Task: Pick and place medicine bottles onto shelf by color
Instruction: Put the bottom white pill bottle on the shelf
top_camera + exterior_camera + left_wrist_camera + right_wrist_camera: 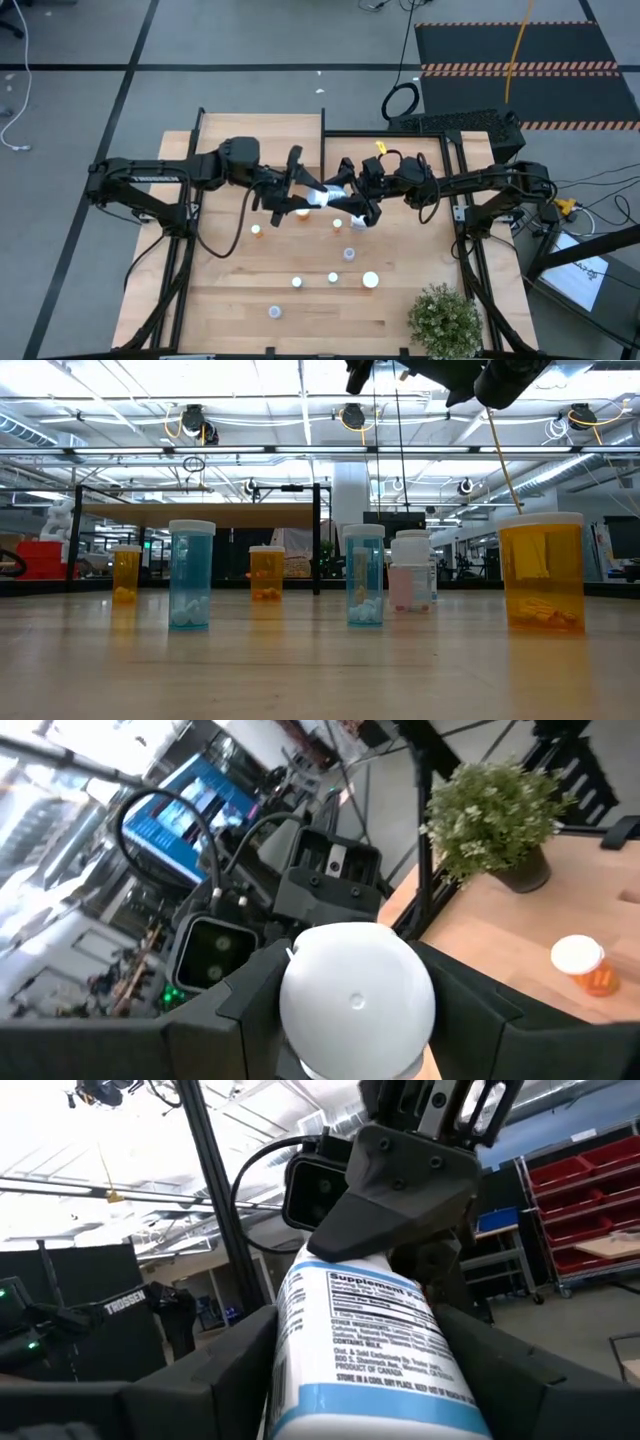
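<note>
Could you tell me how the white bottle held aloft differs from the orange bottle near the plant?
The white bottle is opaque with a printed label; the orange bottle is see-through. The white bottle lies sideways between the left gripper and right gripper; the orange bottle stands on the table. Both have white caps.

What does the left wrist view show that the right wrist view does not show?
Only the left wrist view shows the white bottle's round cap, the potted plant and an orange bottle standing on the table. Only the right wrist view shows the printed label. Both show the white bottle held between the two grippers.
</note>
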Action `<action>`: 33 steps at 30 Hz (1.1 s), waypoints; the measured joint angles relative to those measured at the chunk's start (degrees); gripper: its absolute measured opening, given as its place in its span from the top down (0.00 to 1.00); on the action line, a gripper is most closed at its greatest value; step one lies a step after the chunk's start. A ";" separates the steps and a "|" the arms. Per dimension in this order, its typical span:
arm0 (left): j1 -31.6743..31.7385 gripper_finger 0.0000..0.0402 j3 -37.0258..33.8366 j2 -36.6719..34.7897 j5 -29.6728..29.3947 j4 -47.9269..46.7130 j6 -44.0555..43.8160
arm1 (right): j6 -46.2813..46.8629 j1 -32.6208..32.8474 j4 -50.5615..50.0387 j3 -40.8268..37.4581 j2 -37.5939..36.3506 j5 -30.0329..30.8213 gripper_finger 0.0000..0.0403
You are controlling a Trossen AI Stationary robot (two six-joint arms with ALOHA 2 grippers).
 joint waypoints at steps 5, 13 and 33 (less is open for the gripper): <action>-0.06 0.49 0.07 -0.05 -3.27 -1.26 -4.06 | -0.60 -0.06 -0.13 -0.02 -0.02 0.37 0.40; -1.38 0.48 0.05 0.17 -8.27 -4.53 -2.46 | -0.61 -0.41 -1.07 0.02 0.00 -0.35 0.40; -3.37 0.58 0.03 -1.27 -8.03 -3.96 -0.32 | 4.36 -0.41 -1.93 0.02 -0.44 -3.38 0.28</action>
